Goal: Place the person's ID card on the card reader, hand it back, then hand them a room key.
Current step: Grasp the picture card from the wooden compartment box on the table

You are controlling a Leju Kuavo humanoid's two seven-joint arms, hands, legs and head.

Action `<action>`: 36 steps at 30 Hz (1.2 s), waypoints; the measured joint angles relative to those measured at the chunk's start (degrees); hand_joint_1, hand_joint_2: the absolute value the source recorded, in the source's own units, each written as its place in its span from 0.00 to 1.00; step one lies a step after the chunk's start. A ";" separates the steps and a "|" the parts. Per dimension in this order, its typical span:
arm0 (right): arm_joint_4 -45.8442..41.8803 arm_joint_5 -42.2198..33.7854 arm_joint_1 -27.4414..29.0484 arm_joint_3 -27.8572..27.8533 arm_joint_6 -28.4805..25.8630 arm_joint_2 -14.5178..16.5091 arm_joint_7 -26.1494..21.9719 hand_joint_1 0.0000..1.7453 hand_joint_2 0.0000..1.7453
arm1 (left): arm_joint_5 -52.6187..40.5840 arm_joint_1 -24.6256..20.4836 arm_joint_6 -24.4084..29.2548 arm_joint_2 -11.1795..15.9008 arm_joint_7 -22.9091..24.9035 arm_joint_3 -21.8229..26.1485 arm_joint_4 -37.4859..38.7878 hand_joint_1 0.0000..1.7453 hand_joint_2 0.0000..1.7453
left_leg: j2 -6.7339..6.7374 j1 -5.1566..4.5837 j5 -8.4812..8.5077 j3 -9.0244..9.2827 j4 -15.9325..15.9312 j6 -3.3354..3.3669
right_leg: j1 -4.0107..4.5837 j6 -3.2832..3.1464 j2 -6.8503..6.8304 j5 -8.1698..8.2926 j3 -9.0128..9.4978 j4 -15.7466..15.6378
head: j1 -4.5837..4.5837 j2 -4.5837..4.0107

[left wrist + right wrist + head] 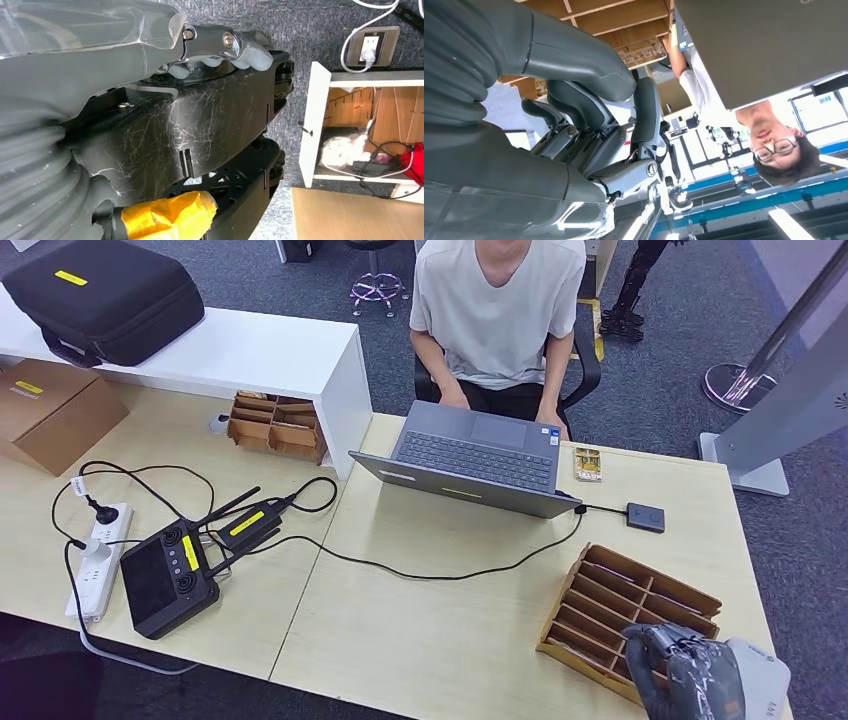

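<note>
Grey carpet all round, and one long light-wood desk (pixel 430 640) with a person (pixel 500 310) in a pale tee sitting at the far side behind one open grey laptop (pixel 475 455). Just right of the laptop, near the far edge, lies one small patterned card (pixel 587 463), looks like the ID card but too small to be sure. Nearer and a bit further right sits one dark square card reader (pixel 645 517), cabled back to the laptop, well apart from the card. Counting cardboard sorters: one slotted rack (pixel 640 605) at the near right, another (pixel 275 425) tucked under the white shelf (pixel 250 350) on the left. One black case (pixel 105 295) rides on that shelf, one brown box (pixel 50 410) is far left, plus one white power strip (pixel 100 560) and one black controller (pixel 165 575). Robot's right hand (pixel 690 670) hangs at the near right corner, just over the near end of the rack; from its wrist the fingers (pixel 589 115) are loosely curled, apart, holding nothing. Left hand (pixel 220 50) hangs down by the robot's body, fingers tucked in, nothing in it.
</note>
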 joint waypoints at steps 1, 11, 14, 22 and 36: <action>-0.11 0.01 0.05 -0.02 -0.01 0.00 0.00 0.25 1.00 | 0.00 0.00 -0.01 0.01 -0.01 0.00 -0.01 0.00 1.00 | 0.00 0.00 0.00 0.00 0.00 0.00 | 0.00 0.00 0.00 0.00 0.00 0.00 | 0.00 0.00; -2.28 2.00 1.64 -0.11 -1.74 -0.27 0.03 0.00 1.00 | 0.01 0.16 -0.59 0.01 -1.08 0.00 0.01 0.00 1.00 | 0.00 0.00 0.00 0.00 0.00 0.00 | 0.00 0.00 0.00 0.00 -0.01 0.00 | 0.00 0.00; -3.75 3.33 2.79 -0.38 -2.37 -0.96 1.16 0.00 1.00 | 0.01 0.17 -0.47 0.01 -1.07 0.00 0.01 0.00 1.00 | 0.00 0.00 0.00 -0.01 0.00 0.00 | 0.00 0.00 0.00 0.00 -0.01 0.00 | 0.00 0.00; -5.82 4.77 4.30 -0.77 -3.14 -2.28 2.87 0.00 1.00 | 0.00 0.17 -0.42 -0.01 -1.05 0.00 0.01 0.00 1.00 | 0.01 0.00 0.00 0.01 0.00 0.00 | 0.00 0.00 0.01 0.00 -0.01 0.00 | 0.01 0.00; -14.13 11.72 15.43 -0.42 -7.38 -10.01 16.93 0.00 1.00 | 0.00 0.34 -0.33 -0.12 -1.48 0.00 0.01 0.00 1.00 | 0.02 -0.01 -0.09 -0.01 0.00 -0.01 | 0.01 0.02 0.01 -0.09 -0.01 -0.01 | 0.00 0.00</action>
